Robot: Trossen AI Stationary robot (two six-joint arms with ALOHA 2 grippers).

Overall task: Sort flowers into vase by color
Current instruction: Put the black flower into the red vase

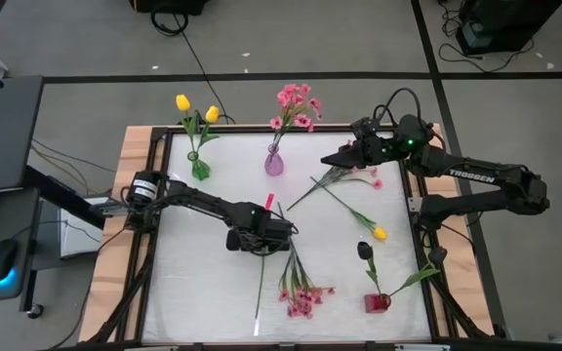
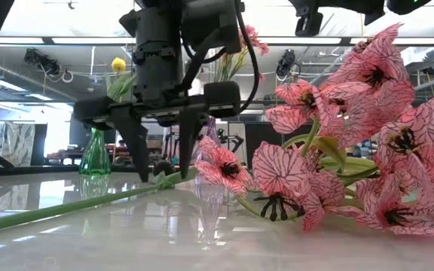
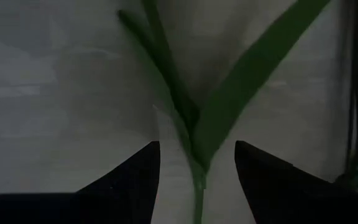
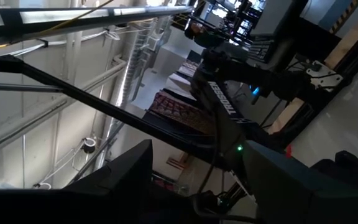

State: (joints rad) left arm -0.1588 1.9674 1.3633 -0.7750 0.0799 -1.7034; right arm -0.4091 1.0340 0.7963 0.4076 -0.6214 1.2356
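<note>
The left gripper (image 1: 261, 241) hangs low over the middle of the table (image 1: 193, 292), fingers spread and pointing down, straddling the green stem (image 2: 66, 207) of a broad-leaved flower (image 1: 302, 297) that lies flat with its bare stem end toward the near edge. In the left wrist view the stem (image 3: 194, 168) runs up between the two dark fingers (image 3: 129, 180), right where a leaf forks off, and nothing is pinched yet. To do this well I'd drop straight down until the tips all but meet the surface, then close on the bare stem rather than the leaf, since a grip on the leaf alone would likely slip or tear. From the low view the tips seem to sit at stem height, though I can't be sure they touch the table. The pink vase (image 1: 274, 162) at the far edge already holds pink blooms. The right gripper (image 1: 344, 156) waits open, raised near the far right corner, above a pink spray (image 1: 359, 175)
</note>
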